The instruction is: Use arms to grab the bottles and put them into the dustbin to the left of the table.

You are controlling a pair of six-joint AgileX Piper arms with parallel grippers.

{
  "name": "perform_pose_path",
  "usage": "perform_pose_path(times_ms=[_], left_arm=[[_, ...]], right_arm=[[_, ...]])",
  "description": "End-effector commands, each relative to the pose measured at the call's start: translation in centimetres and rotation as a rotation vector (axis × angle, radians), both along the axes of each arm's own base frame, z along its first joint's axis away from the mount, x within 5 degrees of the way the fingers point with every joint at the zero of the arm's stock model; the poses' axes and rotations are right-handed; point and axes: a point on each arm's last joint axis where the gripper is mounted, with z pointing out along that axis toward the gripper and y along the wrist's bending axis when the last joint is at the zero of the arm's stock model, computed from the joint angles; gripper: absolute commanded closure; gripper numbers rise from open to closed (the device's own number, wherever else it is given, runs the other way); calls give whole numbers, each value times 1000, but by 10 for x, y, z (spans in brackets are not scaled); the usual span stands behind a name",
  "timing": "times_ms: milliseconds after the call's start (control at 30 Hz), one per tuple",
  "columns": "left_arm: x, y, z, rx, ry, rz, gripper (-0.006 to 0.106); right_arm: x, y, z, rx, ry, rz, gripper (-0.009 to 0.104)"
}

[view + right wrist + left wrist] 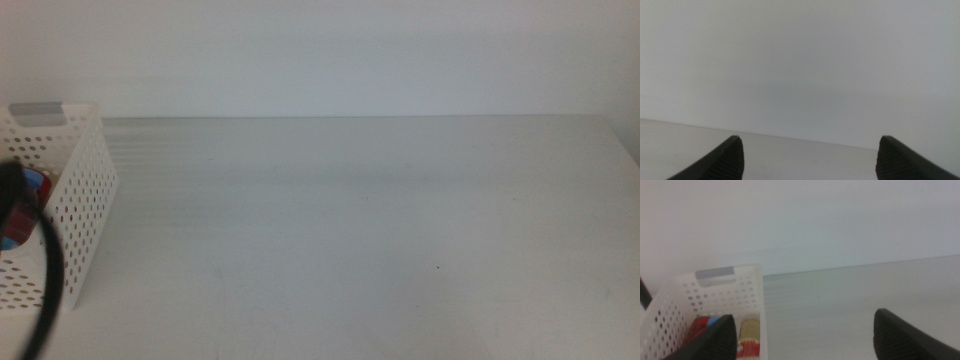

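While both bottles (749,335) already lie inside the dustbin (725,287) at the desk's (380,230) left edge, the left gripper (805,335) hangs just above and beside its rim, fingers spread wide, holding nothing. A yellowish bottle shows beside blue-and-red labelling. The right gripper (810,157) waits, equally open and empty.

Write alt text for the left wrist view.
The left gripper, open and holding nothing, hangs beside a white perforated dustbin at the table edge. Inside the bin lie bottles: one with yellowish liquid, others partly hidden.
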Motion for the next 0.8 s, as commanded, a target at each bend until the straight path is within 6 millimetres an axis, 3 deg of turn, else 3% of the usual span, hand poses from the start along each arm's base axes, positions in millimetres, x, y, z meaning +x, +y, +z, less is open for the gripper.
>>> perform_pose_path(times_ms=[0, 200, 433, 633, 767], left_arm=[[-11, 1, 0, -16, -114, 12, 10], [-34, 2, -46, -19, -135, 19, 10], [-46, 3, -97, -16, -102, 19, 10], [-48, 3, -126, -14, -88, 24, 10], [-51, 5, -140, 6, -117, 40, 10]], right_arm=[[-14, -4, 1, 13, -115, -18, 21], [-36, -9, -23, 102, -168, -33, 21], [-43, -10, -53, 101, -167, -37, 21], [-45, -10, -81, 97, -144, -38, 21], [-46, -10, -86, 89, -85, -45, 21]])
